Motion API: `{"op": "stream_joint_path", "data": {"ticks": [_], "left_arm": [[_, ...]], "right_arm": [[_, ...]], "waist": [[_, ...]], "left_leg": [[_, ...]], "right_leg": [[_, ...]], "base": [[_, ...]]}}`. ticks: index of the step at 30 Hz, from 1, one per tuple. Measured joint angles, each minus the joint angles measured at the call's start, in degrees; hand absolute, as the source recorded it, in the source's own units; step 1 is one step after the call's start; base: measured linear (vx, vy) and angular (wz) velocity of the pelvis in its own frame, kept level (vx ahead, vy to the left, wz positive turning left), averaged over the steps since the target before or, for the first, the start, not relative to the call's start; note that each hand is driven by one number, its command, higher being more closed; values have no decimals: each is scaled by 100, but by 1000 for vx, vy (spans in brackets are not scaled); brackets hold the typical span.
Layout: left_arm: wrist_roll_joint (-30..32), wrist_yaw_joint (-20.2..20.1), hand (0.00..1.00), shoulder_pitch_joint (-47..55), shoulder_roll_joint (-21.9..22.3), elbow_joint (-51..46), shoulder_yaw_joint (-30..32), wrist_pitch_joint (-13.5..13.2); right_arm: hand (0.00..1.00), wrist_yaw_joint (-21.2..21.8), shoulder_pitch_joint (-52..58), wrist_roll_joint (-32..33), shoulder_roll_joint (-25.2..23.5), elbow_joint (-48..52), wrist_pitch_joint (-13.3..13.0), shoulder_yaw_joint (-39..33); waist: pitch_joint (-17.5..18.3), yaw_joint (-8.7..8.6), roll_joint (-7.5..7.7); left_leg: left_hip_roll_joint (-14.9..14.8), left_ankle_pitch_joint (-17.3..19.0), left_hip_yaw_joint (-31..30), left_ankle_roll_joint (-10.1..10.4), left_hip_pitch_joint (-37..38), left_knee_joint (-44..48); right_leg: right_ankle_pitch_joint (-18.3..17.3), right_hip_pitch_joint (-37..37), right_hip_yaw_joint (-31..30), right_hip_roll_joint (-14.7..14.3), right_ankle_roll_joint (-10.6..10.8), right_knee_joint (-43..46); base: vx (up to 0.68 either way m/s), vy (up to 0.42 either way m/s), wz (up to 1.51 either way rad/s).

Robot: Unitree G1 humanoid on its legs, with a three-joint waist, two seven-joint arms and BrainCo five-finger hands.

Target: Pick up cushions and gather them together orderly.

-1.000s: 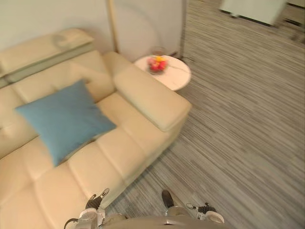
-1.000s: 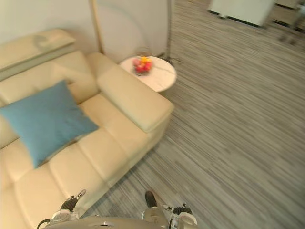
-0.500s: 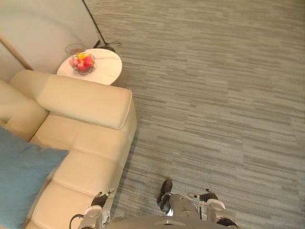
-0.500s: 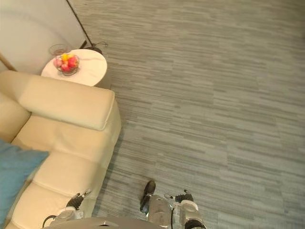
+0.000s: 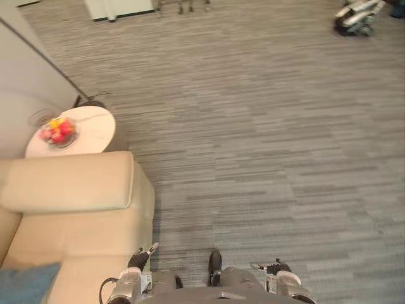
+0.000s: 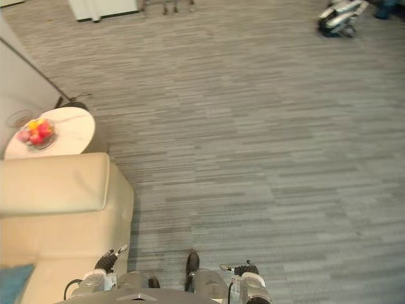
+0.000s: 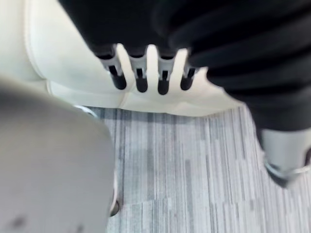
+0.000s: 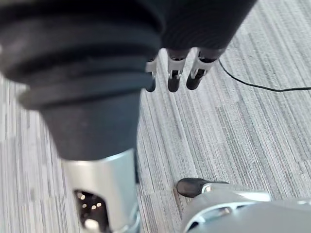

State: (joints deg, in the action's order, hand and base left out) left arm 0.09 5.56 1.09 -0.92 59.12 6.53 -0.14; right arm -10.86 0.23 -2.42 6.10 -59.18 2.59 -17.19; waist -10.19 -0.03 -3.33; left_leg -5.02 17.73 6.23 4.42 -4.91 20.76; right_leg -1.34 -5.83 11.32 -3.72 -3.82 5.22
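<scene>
A corner of a blue cushion (image 5: pixel 26 284) peeks in at the lower left, lying on the seat of the cream sofa (image 5: pixel 76 190). My left hand (image 7: pixel 142 73) hangs at my side by the sofa's front edge, fingers straight and holding nothing; in the left eye view the left hand (image 5: pixel 140 258) is low, just right of the sofa. My right hand (image 8: pixel 173 73) hangs over the grey carpet with straight fingers, empty, and the right hand (image 5: pixel 273 268) appears at the bottom right of centre.
A round white side table (image 5: pixel 92 130) stands beyond the sofa arm with a bowl of fruit (image 5: pixel 58 132) on it. A white cabinet (image 5: pixel 120 7) stands far back. A small machine (image 5: pixel 357 16) lies on the carpet at the far right.
The camera has swung to the right: the sofa and blue cushion have slid to the left edge and more carpet shows. Both hands hang as before.
</scene>
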Motion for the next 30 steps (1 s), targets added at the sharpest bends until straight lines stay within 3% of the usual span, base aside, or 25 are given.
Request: {"op": "stream_joint_path", "data": {"ticks": [1,4,6,8,10,23,28,29,30], "left_arm": [[0,1,0,-5,3,12,3,2],[0,1,0,-35,29,35,57,4],[3,-3,0,-38,14,67,63,3],[5,-4,0,-38,-32,137,59,5],[6,-4,0,-46,-56,209,52,4],[20,-92,0,-43,-137,400,-48,4],[16,-92,0,-44,-176,411,-47,3],[13,-91,0,-44,-195,397,-46,2],[0,-88,0,-45,-190,374,-33,2]], "right_arm": [[0,-30,43,1,12,-3,4,-13],[0,-58,240,-1,-76,88,7,-163],[0,-54,428,-5,-154,183,10,-193],[0,-53,568,11,-202,167,15,-220],[0,-42,566,10,-184,148,12,-218],[0,37,395,-14,-90,-257,13,-129],[0,41,365,-17,-83,-259,14,-96],[0,41,311,-15,-78,-254,16,-96],[0,41,171,-14,-48,-252,17,-116]], "waist": [[5,0,-9],[23,-8,-18],[41,-16,80],[95,-17,146],[112,-41,121],[217,-48,149],[219,-41,186],[198,-23,190],[150,1,73]], "left_leg": [[20,-106,-219,-45,15,-179],[-7,-370,-29,-139,243,-394],[3,-372,225,-140,425,-616],[132,-542,388,-199,596,-934],[182,-614,471,-259,725,-1073],[467,-596,457,-330,1262,-1221],[477,-507,626,-469,1287,-1315],[453,-479,764,-511,1267,-1321],[325,-464,1113,-541,1131,-1339]], "right_leg": [[32,-2,-98,-50,48,-28],[104,101,-341,-130,155,-109],[196,193,-554,-137,285,-324],[491,209,-817,-114,308,-540],[577,280,-946,-111,285,-670],[722,710,-1544,-16,340,-983],[843,560,-1846,-61,413,-1017],[880,451,-1871,-72,417,-1022],[536,219,-953,55,166,-735]], "base": [[42,95,-112],[65,117,-82],[105,139,-63],[137,144,-56],[190,169,-37],[75,128,-22],[-62,59,-27],[-166,19,-84],[-190,2,-97]]}}
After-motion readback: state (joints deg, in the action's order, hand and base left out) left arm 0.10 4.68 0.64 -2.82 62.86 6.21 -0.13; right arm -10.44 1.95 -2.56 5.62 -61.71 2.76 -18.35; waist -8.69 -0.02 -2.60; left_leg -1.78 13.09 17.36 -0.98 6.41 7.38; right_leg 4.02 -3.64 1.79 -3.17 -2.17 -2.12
